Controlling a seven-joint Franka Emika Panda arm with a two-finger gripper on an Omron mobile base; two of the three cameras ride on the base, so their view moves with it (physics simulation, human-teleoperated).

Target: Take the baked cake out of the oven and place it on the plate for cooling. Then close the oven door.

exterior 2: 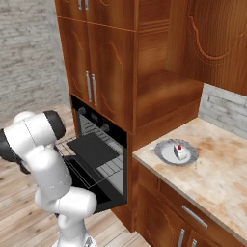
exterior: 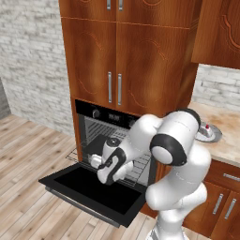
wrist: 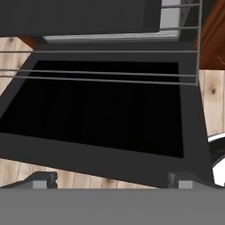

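1. I see the tiny white red-topped cake [exterior 2: 180, 151] upright on the round grey plate [exterior 2: 164, 153], on the marble surface [exterior 2: 217, 178] beside the black oven [exterior 2: 103, 144].
2. Wide black glass oven door [exterior: 93, 190] lies dropped flat, long axis sideways.
3. Gripper [wrist: 112, 178] above the door, jaws released wide, holding nothing.

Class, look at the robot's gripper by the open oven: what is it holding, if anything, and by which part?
Nothing is held. The gripper is open above the lowered oven door, its fingertips bare. The baked cake already sits on the plate.

The white arm [exterior: 176, 154] folds forward and down at the elbow, its gripper [wrist: 110, 181] pointing downward with the 2 fingertips [wrist: 41, 181] spread wide, holding nothing.
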